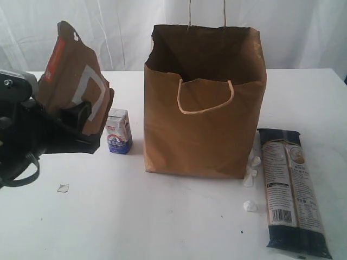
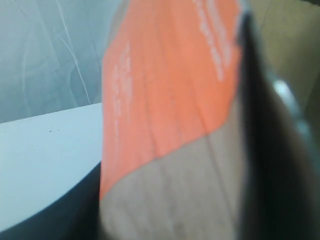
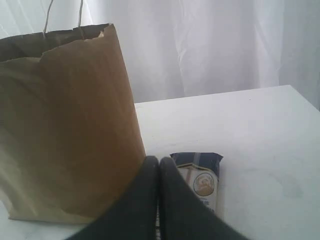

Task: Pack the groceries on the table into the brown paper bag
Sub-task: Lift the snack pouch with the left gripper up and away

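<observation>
The brown paper bag [image 1: 203, 135] is dull, creased paper with a rough, torn top edge. Its handles [image 1: 200, 112] are thin pale cord. The table [image 1: 135, 216] has a smooth white top. The brown pouch [image 1: 76, 86] looks dull, with a bright orange strip. The long pasta packet [image 1: 293, 189] is shiny plastic wrap. The small carton [image 1: 119, 131] is smooth card. The curtain [image 1: 97, 32] is thin white cloth.

brown foil pouch [image 1: 76, 81]: white print on orange strip [image 1: 54, 62], unreadable
small white-blue carton [image 1: 119, 131], left of brown paper bag [image 1: 203, 130]: print unreadable
long dark pasta packet [image 1: 293, 189]: barcode [image 1: 282, 215], text illegible
</observation>
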